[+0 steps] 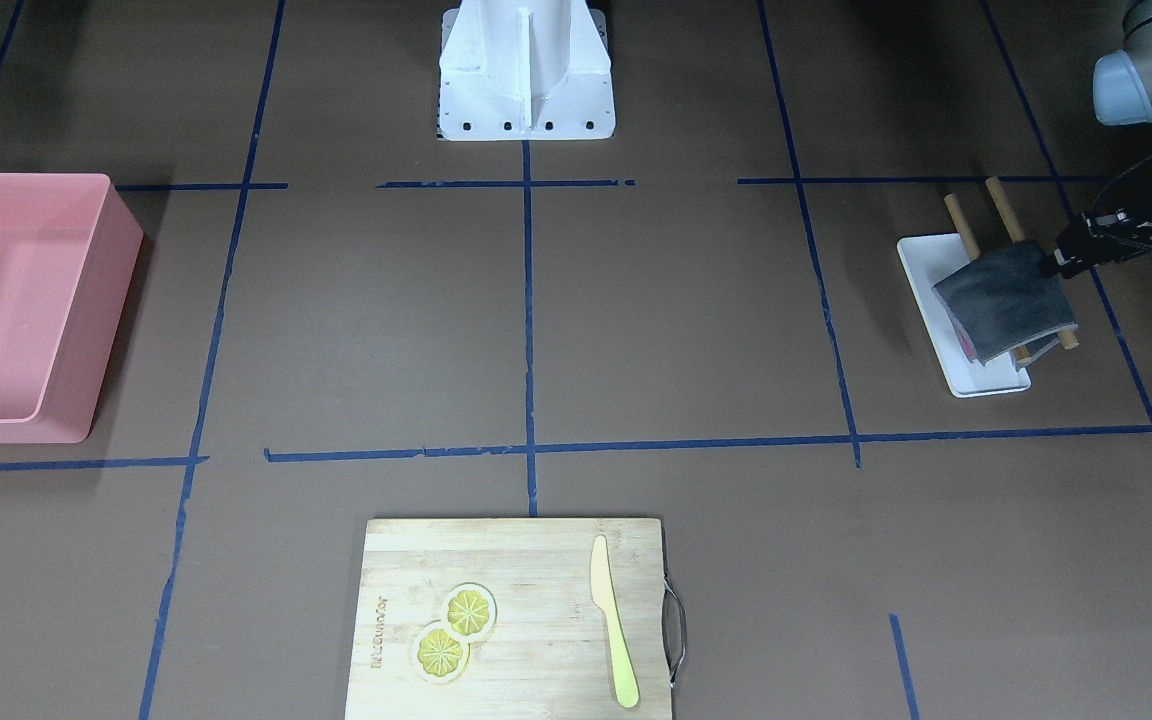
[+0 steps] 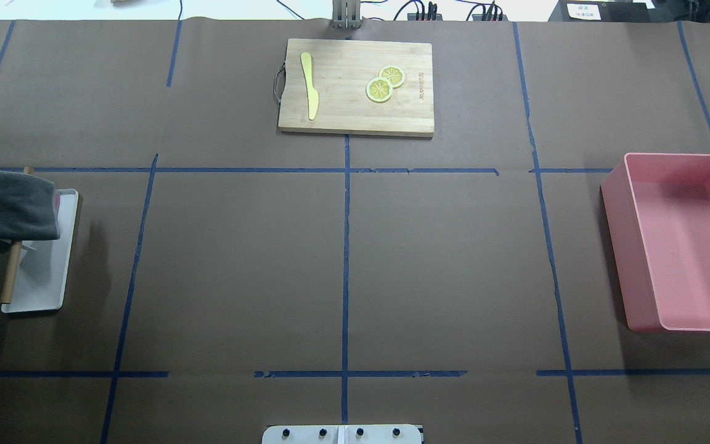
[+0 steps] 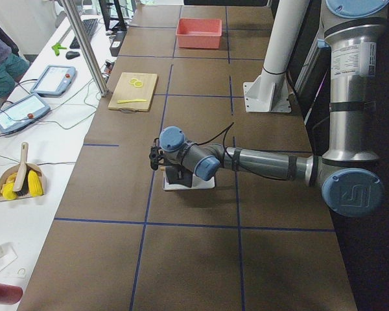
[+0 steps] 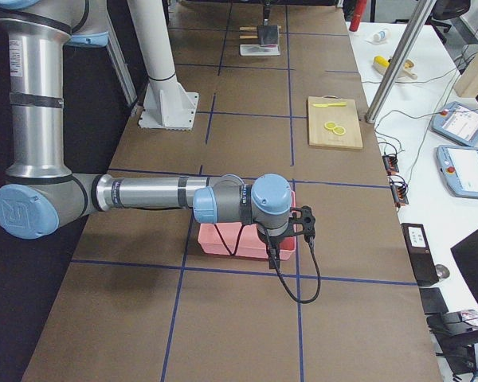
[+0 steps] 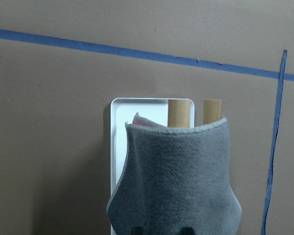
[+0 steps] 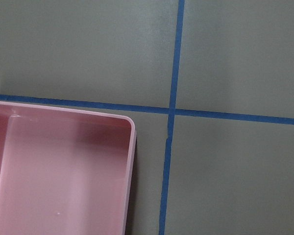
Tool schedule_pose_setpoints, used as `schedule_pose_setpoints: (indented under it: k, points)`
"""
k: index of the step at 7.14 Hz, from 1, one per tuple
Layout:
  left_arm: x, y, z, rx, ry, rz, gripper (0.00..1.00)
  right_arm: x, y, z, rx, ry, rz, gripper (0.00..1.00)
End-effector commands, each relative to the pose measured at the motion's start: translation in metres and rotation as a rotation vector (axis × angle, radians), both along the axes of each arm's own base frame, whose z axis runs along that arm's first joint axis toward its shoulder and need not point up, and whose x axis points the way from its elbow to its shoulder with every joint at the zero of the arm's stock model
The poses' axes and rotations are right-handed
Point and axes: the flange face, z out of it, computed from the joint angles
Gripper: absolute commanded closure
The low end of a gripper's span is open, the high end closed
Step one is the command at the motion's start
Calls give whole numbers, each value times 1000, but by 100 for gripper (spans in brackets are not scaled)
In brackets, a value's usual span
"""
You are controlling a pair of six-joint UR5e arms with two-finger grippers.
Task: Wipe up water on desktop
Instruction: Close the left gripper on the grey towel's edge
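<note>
Brown desktop [image 1: 686, 320] with its blue tape grid spreads wide under both arms, left gripper [image 1: 1054, 264] right at the edge of the grey cloth [image 1: 1004, 300] draped over 2 wooden rods [image 1: 1002, 207] above the white tray [image 1: 976, 378], fingers' grip impossible to tell, while the right gripper [image 4: 272, 253] hovers just beside the pink bin [image 1: 86, 330], its fingers unreadable too.
</note>
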Motion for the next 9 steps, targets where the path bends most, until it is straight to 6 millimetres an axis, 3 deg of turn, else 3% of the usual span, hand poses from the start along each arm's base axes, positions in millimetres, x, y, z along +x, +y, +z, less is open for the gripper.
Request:
schedule_pose_setpoints:
  k: [1, 6, 9]
  points:
    - [1, -1, -2, 1, 1, -1, 61, 0, 0, 0, 0, -1, 0, 0]
    - [3, -2, -2, 1, 1, 2, 63, 0, 0, 0, 0, -1, 0, 0]
    - [3, -1, -2, 1, 3, 5, 87, 1, 1, 1, -2, -2, 1, 0]
